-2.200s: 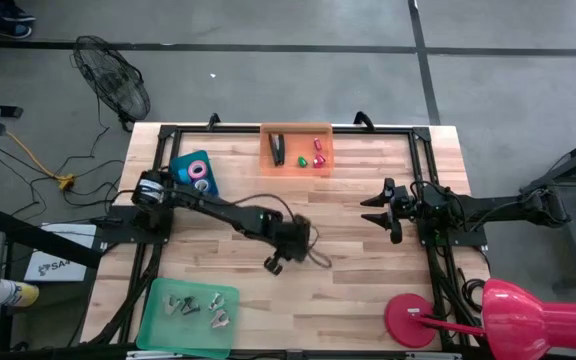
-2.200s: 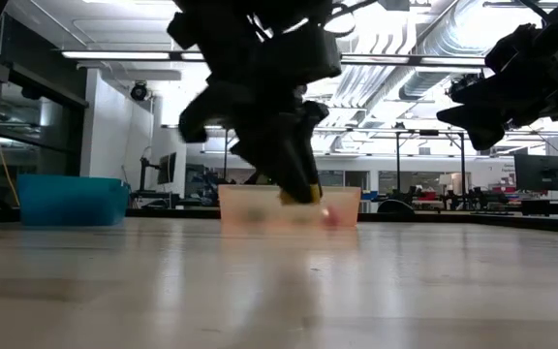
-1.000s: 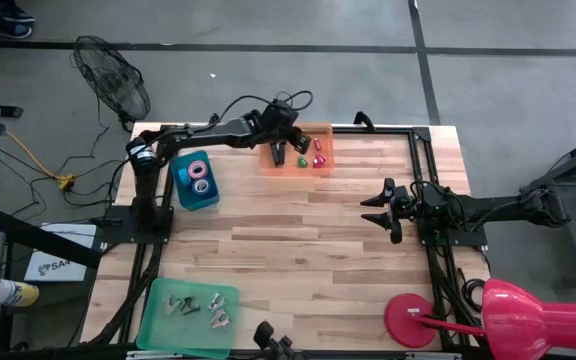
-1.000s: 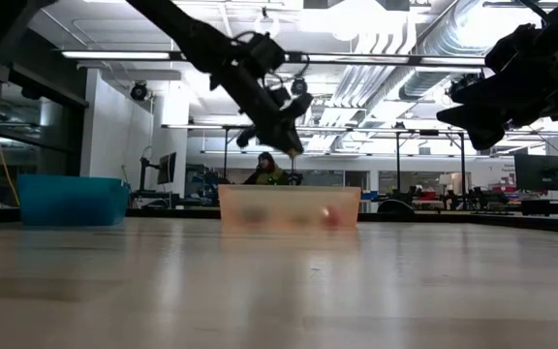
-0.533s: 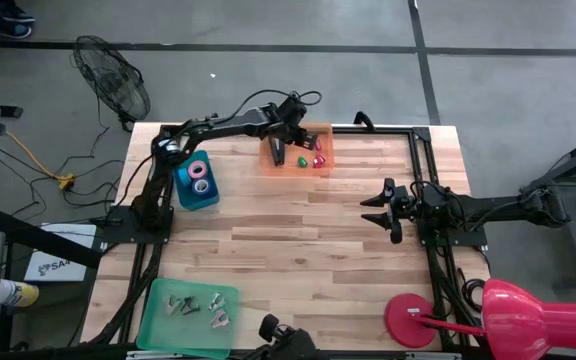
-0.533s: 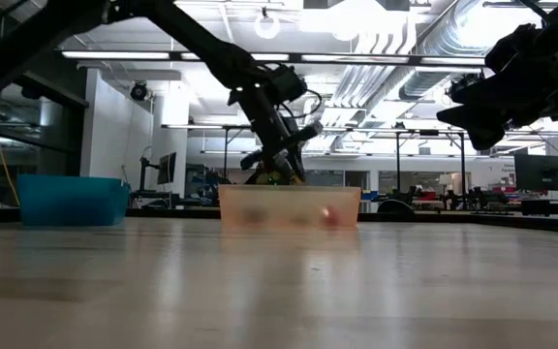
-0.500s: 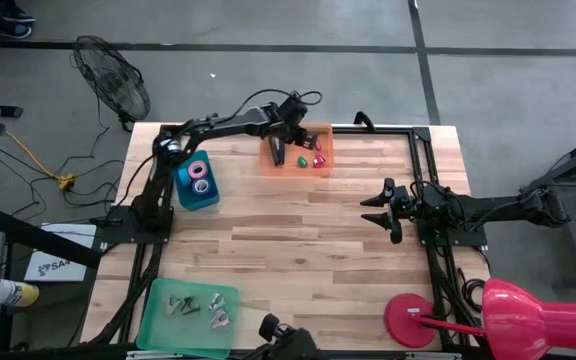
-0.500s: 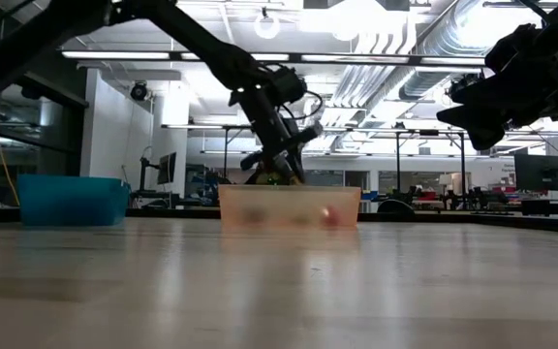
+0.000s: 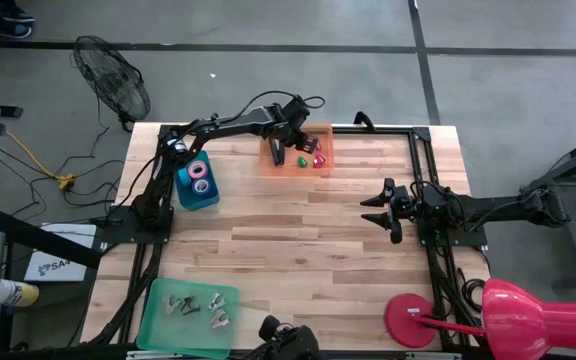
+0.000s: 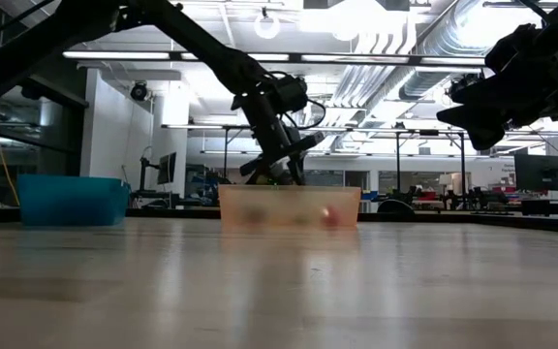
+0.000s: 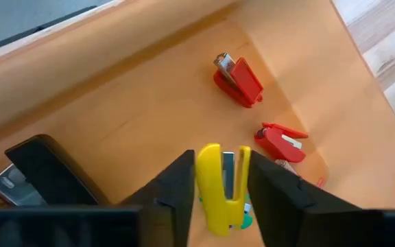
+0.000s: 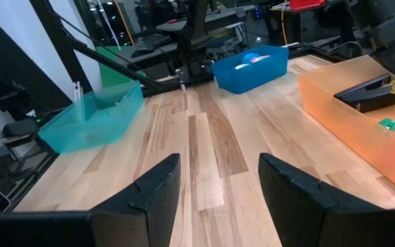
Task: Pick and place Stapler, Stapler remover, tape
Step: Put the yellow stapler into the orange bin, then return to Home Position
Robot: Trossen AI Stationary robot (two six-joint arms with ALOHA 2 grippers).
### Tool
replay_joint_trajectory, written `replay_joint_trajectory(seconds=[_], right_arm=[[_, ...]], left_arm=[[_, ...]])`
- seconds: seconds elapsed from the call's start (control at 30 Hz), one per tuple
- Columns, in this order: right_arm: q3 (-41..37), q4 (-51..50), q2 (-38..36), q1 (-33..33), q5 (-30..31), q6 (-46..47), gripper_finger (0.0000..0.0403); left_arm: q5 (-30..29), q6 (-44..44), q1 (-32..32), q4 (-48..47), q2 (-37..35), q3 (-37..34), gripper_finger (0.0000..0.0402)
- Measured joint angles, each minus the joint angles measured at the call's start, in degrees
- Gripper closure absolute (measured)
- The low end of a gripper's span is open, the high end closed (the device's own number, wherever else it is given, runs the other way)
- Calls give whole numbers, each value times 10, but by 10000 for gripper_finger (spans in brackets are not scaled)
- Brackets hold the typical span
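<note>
My left gripper (image 9: 291,140) reaches down into the orange bin (image 9: 325,131) at the table's far edge and is opening around a small yellow stapler (image 11: 218,189). A black stapler (image 11: 43,171) lies on the bin floor beside it, with two red small staplers (image 11: 238,79) and a green piece (image 11: 244,221). Tape rolls (image 9: 200,172) sit in the blue bin (image 9: 181,190). Silvery staple removers (image 9: 196,308) lie in the teal tray (image 9: 158,330). My right gripper (image 9: 376,212) waits open at the table's right side. My left gripper has the yellow stapler's two long sides (image 11: 201,192) between its two fingers. The fingers slant down from above and lie along the stapler. The stapler is low inside the orange bin, over the green piece. Whether it touches the floor, I cannot tell.
A black metal frame (image 9: 428,180) runs round the table's edges. A red lamp base (image 9: 413,320) stands at the near right corner. The wide middle of the wooden table (image 9: 298,240) lies between the bins.
My left gripper has moved across to the orange bin at the far edge and turned, carrying the yellow stapler into the bin.
</note>
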Motion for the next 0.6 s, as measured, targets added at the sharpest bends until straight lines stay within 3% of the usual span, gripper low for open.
replay_joint_trajectory(seconds=[0.27,0.6], right_arm=[[0,0,0,0,0,0,214],[0,0,0,0,0,0,214]], left_arm=[[15,0,0,-1,0,0,213],[133,59,-16,-19,-2,69,200]])
